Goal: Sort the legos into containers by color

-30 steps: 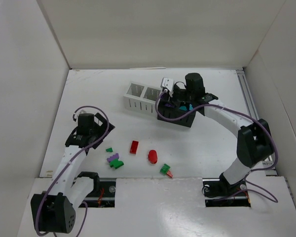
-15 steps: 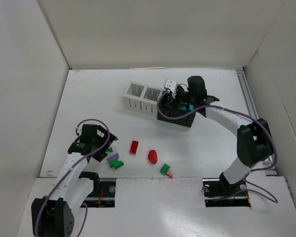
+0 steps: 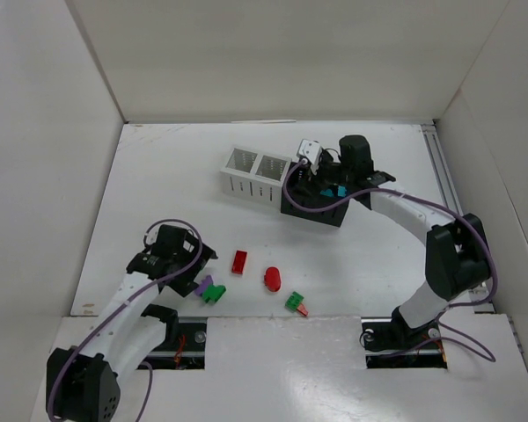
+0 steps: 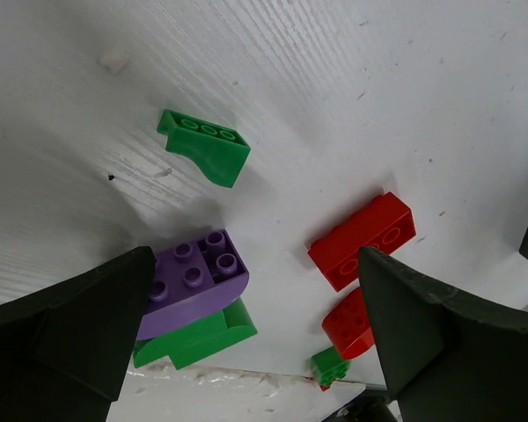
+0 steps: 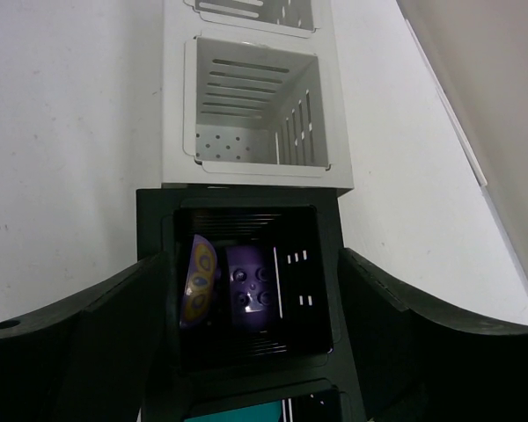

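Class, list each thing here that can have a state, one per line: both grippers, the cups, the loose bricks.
Left gripper: open, holding nothing.
Right gripper: open, over the black cup.
Black cup: holds purple pieces.
White cup beside it: empty.
Purple brick: loose on the table, unsorted.
Red brick: loose on the table.

Bare table (image 4: 352, 88) rings the lone green piece (image 4: 204, 145); the purple brick (image 4: 194, 277) crowds a green wedge (image 4: 194, 338).
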{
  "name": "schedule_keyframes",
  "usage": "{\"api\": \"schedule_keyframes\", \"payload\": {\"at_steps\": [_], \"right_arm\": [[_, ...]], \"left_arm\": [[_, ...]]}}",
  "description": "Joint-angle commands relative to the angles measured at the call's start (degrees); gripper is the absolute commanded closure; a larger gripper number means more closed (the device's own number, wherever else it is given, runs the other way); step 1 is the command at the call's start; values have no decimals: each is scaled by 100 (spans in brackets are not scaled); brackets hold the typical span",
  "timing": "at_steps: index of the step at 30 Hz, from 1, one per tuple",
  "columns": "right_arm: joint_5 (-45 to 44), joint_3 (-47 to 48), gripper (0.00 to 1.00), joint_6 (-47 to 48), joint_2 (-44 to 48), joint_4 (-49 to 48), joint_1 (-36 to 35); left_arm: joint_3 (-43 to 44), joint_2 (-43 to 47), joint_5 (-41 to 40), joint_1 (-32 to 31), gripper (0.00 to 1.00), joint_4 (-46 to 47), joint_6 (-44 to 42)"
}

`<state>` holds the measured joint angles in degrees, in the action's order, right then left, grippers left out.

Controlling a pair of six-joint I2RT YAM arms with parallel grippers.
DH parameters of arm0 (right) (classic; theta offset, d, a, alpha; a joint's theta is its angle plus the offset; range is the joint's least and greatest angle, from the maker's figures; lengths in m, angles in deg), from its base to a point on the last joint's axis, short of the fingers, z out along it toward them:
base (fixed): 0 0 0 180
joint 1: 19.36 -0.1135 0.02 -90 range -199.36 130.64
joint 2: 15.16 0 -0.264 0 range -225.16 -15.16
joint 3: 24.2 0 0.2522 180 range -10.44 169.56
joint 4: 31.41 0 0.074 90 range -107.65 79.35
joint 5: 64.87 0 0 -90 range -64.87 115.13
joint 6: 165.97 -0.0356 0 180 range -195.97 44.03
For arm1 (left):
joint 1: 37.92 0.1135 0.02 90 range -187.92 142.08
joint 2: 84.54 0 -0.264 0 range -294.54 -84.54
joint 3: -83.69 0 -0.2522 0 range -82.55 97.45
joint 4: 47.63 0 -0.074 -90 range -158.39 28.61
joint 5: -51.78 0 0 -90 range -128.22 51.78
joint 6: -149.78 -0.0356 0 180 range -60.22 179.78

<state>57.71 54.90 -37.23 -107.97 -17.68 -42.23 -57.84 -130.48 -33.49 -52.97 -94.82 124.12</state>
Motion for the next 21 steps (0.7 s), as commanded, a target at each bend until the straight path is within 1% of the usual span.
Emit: {"api": "schedule_keyframes", "payload": {"at_steps": [1, 7, 9, 11, 12, 13, 16, 17, 20, 21], "right_arm": [[152, -13, 18, -68, 264, -243, 29], [205, -118, 18, -68, 395, -243, 29], [152, -170, 18, -68, 465, -243, 29], [82, -232, 18, -68, 528, -243, 29], [82, -302, 18, -121, 589, -243, -24], [21, -372, 18, -121, 650, -243, -24], [-32, -487, 18, -121, 712, -243, -24], [-32, -487, 18, -121, 712, -243, -24], [-32, -540, 18, -121, 774, -243, -24], [-32, -540, 18, -121, 774, -243, -24]], "left_arm": [[-27, -21, -95, -112, 1, -50, 53], [25, -486, -156, -683, 1, 30, 0], [77, -601, -209, -999, 4, 30, 96], [78, -759, -271, -1323, 8, 30, 289], [78, -812, -271, -1421, 10, 30, 290], [130, -864, -349, -1492, 14, 30, 377], [192, -1023, -455, -1685, 21, -41, 509], [192, -1093, -517, -1686, 26, -41, 510], [254, -1145, -596, -1940, 33, -94, 834], [254, -1146, -666, -2045, 38, -207, 922]]}}
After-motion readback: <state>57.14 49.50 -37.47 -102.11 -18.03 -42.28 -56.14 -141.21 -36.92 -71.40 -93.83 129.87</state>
